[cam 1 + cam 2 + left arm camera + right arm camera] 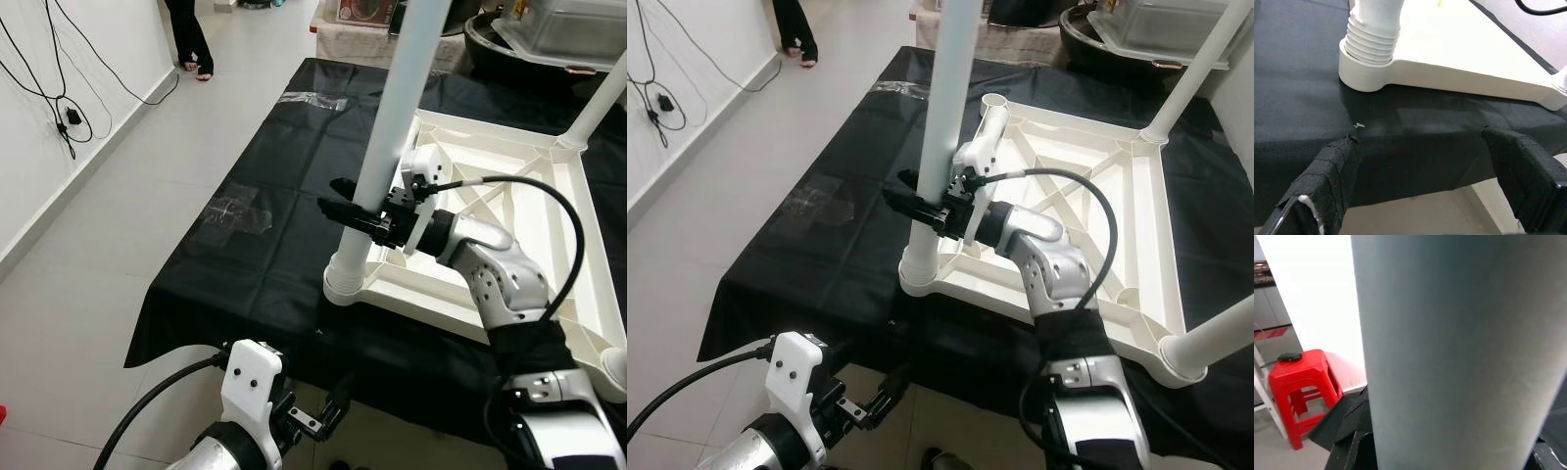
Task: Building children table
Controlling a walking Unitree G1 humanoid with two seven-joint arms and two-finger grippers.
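Note:
An upside-down white plastic table (509, 196) lies on a black cloth (265, 245) spread over a raised table top. A white leg (392, 127) stands upright in the table's near-left corner socket (345, 286), its threaded end (1374, 39) seated in the socket. My right gripper (333, 196) is shut on this leg a little above the socket, one finger on each side. The left gripper (1425, 186) hovers low at the cloth's near edge, open and holding nothing. Two more legs (1190, 69) (1215, 338) stand in the right-hand corners. The far-left socket (991, 103) holds nothing.
A person's legs (191, 39) stand at the far left by the wall, where black cables (59, 98) hang. A clear plastic bin (558, 29) and dark items sit behind the cloth. A red stool (1298, 387) stands off to one side. Tape patches (230, 211) mark the cloth.

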